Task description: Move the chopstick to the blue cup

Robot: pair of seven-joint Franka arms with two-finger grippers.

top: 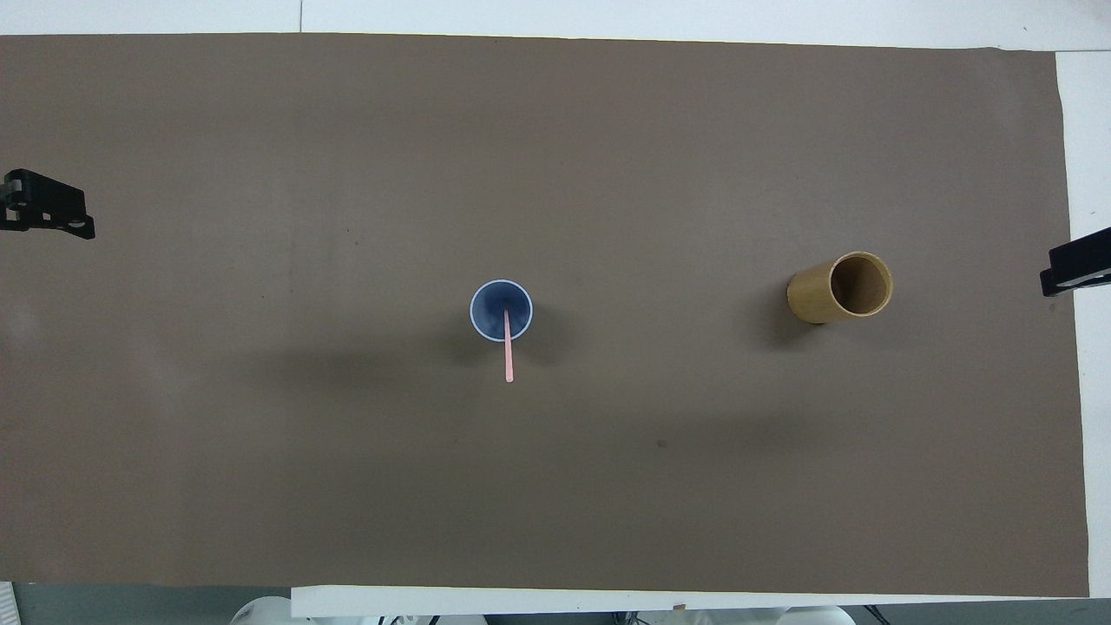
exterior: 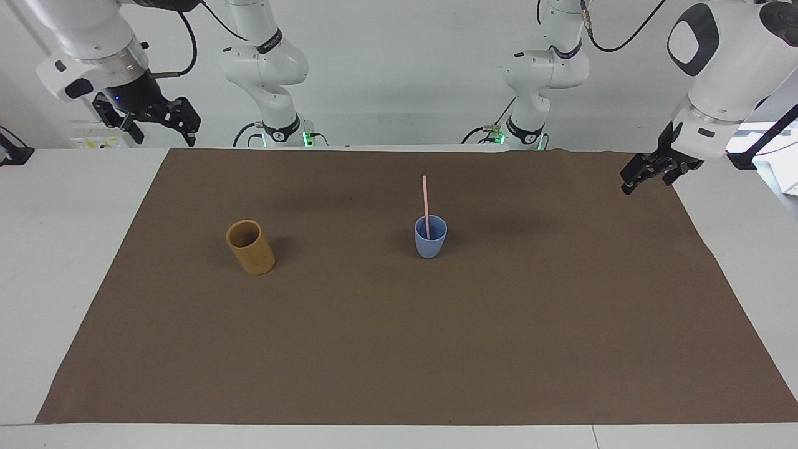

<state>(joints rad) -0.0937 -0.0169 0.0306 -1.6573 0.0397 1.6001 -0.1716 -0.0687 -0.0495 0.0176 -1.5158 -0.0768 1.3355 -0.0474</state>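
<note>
The pale pink chopstick (exterior: 425, 199) stands in the blue cup (exterior: 430, 244), leaning toward the robots with its upper half above the rim. In the overhead view the chopstick (top: 508, 356) pokes out of the blue cup (top: 491, 304) near the middle of the mat. My right gripper (exterior: 163, 136) is open and empty, raised over the white table past the mat's corner at the right arm's end; only its tip (top: 1074, 265) shows overhead. My left gripper (exterior: 645, 179) is open and empty, hovering over the mat's edge at the left arm's end, and also shows overhead (top: 48, 207). The left arm waits.
A tan wooden cylindrical cup (exterior: 250, 248) stands empty on the brown mat (exterior: 436, 349), toward the right arm's end from the blue cup. It also shows in the overhead view (top: 816, 297). White table borders the mat (top: 260, 451).
</note>
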